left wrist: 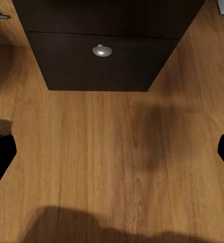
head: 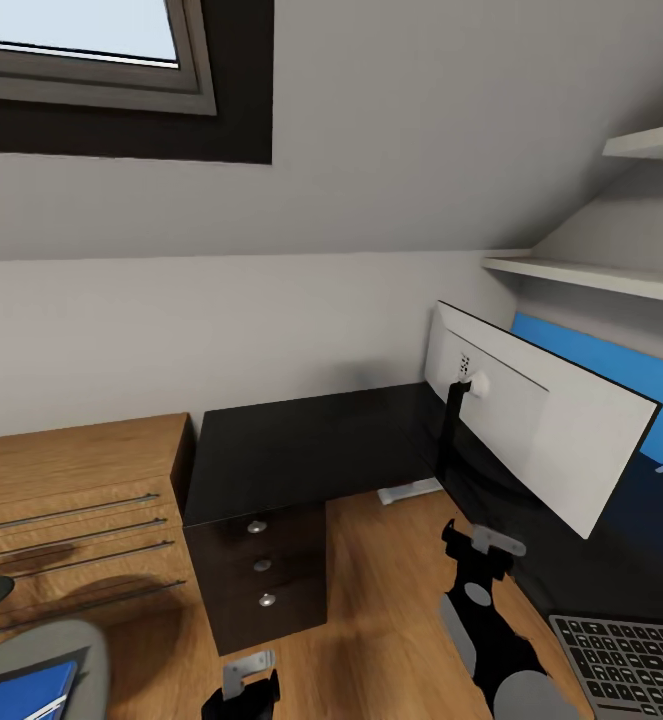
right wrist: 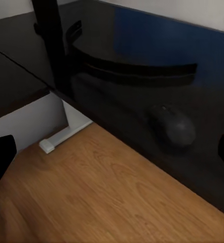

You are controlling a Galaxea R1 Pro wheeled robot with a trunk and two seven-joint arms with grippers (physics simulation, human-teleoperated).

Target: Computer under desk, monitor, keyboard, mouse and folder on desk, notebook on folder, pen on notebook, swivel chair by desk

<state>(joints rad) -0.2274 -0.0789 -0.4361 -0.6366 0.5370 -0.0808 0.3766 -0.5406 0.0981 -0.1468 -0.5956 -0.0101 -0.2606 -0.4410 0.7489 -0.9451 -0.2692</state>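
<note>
**Folder low at the left, table ahead and to the right**

Table (head: 301, 440) ahead, glossy black, running right under the blue back panel (head: 611, 375). Drawer unit (head: 261, 575) below its near-left corner, low wooden cabinet (head: 61, 500) just beside that. Monitor (head: 541, 410) upright on the table, white back turned this way, tilted. Swivel chair (head: 41, 660) at the lower left, blue folder (head: 21, 690) flat on its seat, long axis hard to judge with so little showing. Keyboard (head: 631, 665) on the table at the lower right; mouse (right wrist: 174, 126) also on the black top, near the monitor's base. Left hand (head: 246, 685) released, jaws wide over bare floor, pointing at the drawers; judged the nearer arm for the folder, lying to its left. Right hand (head: 483, 542) also released, holding nothing, reaching toward the mouse. Chair arms and seat edge likely in the way.
</note>
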